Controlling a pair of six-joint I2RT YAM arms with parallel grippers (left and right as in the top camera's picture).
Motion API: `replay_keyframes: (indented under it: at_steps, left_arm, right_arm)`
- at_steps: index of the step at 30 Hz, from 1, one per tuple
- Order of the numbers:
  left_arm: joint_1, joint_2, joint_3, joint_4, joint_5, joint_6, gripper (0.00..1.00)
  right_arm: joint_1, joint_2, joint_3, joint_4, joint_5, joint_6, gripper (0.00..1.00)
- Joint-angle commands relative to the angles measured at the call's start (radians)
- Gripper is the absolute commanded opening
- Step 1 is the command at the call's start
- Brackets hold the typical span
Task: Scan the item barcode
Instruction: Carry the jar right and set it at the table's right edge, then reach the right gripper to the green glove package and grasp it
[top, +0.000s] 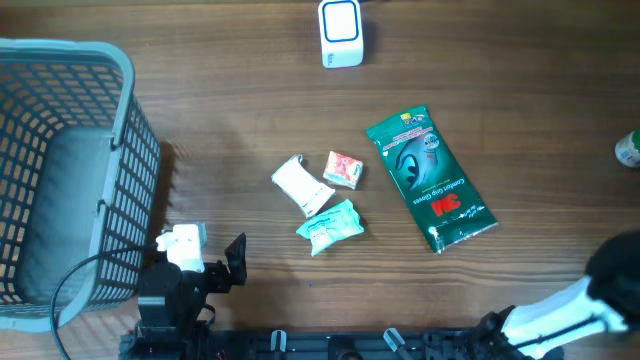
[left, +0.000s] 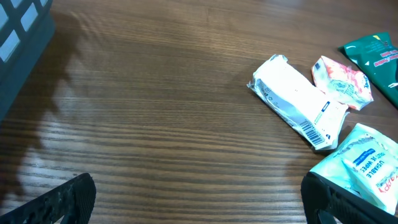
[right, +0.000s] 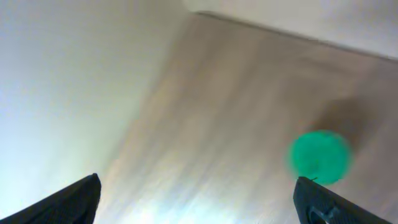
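White packet (top: 303, 185), barcode up, lies mid surface (top: 230, 110) beside red sachet (top: 343, 169) and teal wipes pack (top: 330, 226); scanner (top: 341, 33) at far edge. Left tool (left: 199, 205), right tool (right: 199, 199): both spread apart, holding nothing.

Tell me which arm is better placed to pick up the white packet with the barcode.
Left. The left hand, open, faces the white packet and its barcode. The right hand sees only a blurred green thing, no packet.

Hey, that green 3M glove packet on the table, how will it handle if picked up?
Probably floppy: the green 3M glove packet is a long, flat film pouch, so its ends would likely sag. Its glossy wrap may be slippery. Lying flat, it shouldn't roll.
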Motion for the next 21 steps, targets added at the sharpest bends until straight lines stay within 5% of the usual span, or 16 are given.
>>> replay_keyframes:
  at_steps: [1, 11, 15, 21]
  left_arm:
    - [-0.003, -0.007, -0.005, 0.002, -0.002, -0.009, 1.00]
    - [-0.003, -0.007, -0.005, 0.002, -0.002, -0.009, 1.00]
    - [-0.003, -0.007, -0.005, 0.002, -0.002, -0.009, 1.00]
    - [-0.003, -0.007, -0.005, 0.002, -0.002, -0.009, 1.00]
  right_arm:
    - [0.187, -0.043, 0.006, -0.121, -0.101, -0.038, 1.00]
    - [0.877, 0.050, -0.233, -0.369, 0.070, -0.575, 1.00]
    - [1.049, 0.083, -0.414, -0.268, 0.382, -0.560, 1.00]
    - [1.113, 0.088, -0.620, -0.125, 0.435, -0.555, 1.00]
